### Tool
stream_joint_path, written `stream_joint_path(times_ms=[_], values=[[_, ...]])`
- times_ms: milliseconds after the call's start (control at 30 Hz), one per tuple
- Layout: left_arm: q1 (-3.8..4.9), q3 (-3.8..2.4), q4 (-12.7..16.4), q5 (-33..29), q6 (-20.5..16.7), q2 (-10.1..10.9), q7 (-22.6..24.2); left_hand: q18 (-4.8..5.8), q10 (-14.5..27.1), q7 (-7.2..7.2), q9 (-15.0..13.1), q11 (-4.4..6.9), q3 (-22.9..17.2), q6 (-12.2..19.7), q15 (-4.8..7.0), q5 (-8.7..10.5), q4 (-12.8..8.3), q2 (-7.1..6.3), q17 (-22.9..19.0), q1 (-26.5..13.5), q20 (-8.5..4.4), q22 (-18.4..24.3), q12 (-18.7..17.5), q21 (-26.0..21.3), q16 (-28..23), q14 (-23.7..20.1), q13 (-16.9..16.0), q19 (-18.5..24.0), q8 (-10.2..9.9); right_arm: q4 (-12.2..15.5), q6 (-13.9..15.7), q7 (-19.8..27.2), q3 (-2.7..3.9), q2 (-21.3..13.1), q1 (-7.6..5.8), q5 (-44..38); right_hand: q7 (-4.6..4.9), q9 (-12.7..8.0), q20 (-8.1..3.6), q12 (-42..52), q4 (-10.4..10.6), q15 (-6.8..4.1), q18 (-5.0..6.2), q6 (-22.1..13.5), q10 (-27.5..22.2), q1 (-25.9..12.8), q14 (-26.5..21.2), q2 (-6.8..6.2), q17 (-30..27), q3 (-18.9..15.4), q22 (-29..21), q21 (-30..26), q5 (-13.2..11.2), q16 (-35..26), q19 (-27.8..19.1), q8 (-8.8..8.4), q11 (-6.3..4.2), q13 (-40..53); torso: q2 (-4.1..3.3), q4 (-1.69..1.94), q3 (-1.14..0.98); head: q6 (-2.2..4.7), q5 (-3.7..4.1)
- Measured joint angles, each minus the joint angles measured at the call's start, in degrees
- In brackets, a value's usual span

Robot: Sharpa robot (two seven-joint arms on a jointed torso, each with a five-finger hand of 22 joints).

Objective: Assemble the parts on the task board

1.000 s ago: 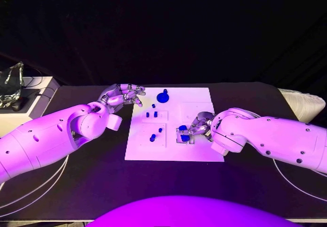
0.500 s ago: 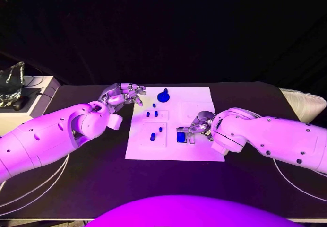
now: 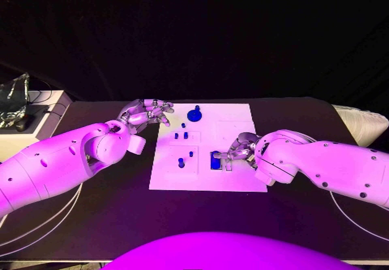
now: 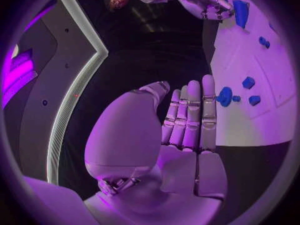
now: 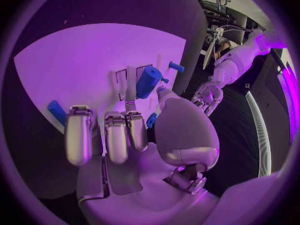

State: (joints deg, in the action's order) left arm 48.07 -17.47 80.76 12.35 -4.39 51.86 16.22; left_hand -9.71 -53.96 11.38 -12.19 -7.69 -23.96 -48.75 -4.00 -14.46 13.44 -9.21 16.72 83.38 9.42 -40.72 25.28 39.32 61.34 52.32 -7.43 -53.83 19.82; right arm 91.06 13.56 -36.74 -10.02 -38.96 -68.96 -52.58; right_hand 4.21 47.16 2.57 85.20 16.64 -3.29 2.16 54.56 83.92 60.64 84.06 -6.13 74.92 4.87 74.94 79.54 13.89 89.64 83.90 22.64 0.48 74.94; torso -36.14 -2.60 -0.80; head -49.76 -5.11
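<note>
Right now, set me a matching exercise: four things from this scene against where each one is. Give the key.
Things:
1. left hand
2. right hand
3. round blue part
4. task board

Places:
A. middle of the table
B. far end of the board
C. off the board's far left corner
D. over the board's right side, at a blue block

Pairs: 1-C, 2-D, 3-B, 4-A

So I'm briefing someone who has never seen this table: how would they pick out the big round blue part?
Start from the white task board in the middle of the black table. Go to its far edge, close to the left hand, where the round blue part sits. It is a wide disc with a small knob beside it, far larger than the little blue pegs nearer the robot.
</note>
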Motion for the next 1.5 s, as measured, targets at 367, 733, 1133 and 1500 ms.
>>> stream_joint_path(times_ms=[367,733,1133,1500], values=[[-0.05,0.0,-0.05,0.0,0.02,0.07,-0.02,0.0,0.0,0.0,0.07,0.0,0.0,0.0,0.0,0.0,0.0,0.0,-0.01,0.0,0.2,0.0,0.0,0.0,0.0,0.0,0.0,0.2,0.0,3.05,1.28,5.28,0.02,-3.26,0.41,-0.3,-1.44,1.6,-0.93,1.25,-0.23,-1.23,0.0,2.26,0.09,6.84,-0.02,0.4,0.0,-0.02,-0.01,2.6,-0.94,0.0,0.11,3.05,-1.54,-0.01,-0.01,-0.05,-0.04,-0.04,-0.12],[-0.14,0.0,-0.13,0.0,0.05,0.01,-0.03,0.0,0.0,0.0,0.07,0.0,0.0,0.0,0.0,0.0,0.0,0.0,0.0,0.0,0.2,0.01,0.0,0.0,0.0,0.0,0.0,0.2,0.0,2.98,1.41,8.33,0.03,-2.97,1.04,-0.9,-1.89,1.89,-1.34,1.86,-0.39,-1.64,0.0,2.71,0.09,10.38,-0.02,0.32,0.0,2.04,-0.01,3.05,-1.72,0.0,0.11,3.96,-1.94,-0.02,0.0,-0.09,-0.03,-0.01,0.02],[-0.18,0.0,-0.21,0.0,0.11,0.0,-0.08,0.0,0.0,0.0,0.06,0.0,0.0,0.0,0.0,0.0,0.0,0.0,0.04,0.0,0.2,0.01,0.0,0.0,0.0,0.0,0.0,0.2,0.0,1.31,1.75,8.26,0.24,-1.35,1.68,-2.57,-2.53,1.24,-1.75,2.23,-0.52,-2.05,0.0,3.35,0.09,13.35,-0.02,0.47,0.0,5.34,-0.02,3.05,-3.19,0.0,0.11,3.96,-2.34,-0.03,-0.01,0.03,-0.01,-0.21,-0.02],[-0.19,0.0,-0.29,0.0,0.14,0.09,-0.12,0.0,0.0,0.0,0.06,0.0,0.0,0.0,0.0,0.0,0.0,0.0,0.04,0.0,0.2,0.01,0.0,0.0,0.0,0.0,0.0,0.2,0.0,1.26,1.83,8.29,0.32,-1.19,1.82,-3.61,-2.64,1.12,-1.75,2.56,-0.46,-2.04,0.0,3.46,0.09,13.81,-0.02,0.45,0.0,5.93,-0.02,3.29,-3.39,0.0,0.11,3.96,-2.34,-0.03,-0.01,0.01,0.03,-0.25,-0.05]])
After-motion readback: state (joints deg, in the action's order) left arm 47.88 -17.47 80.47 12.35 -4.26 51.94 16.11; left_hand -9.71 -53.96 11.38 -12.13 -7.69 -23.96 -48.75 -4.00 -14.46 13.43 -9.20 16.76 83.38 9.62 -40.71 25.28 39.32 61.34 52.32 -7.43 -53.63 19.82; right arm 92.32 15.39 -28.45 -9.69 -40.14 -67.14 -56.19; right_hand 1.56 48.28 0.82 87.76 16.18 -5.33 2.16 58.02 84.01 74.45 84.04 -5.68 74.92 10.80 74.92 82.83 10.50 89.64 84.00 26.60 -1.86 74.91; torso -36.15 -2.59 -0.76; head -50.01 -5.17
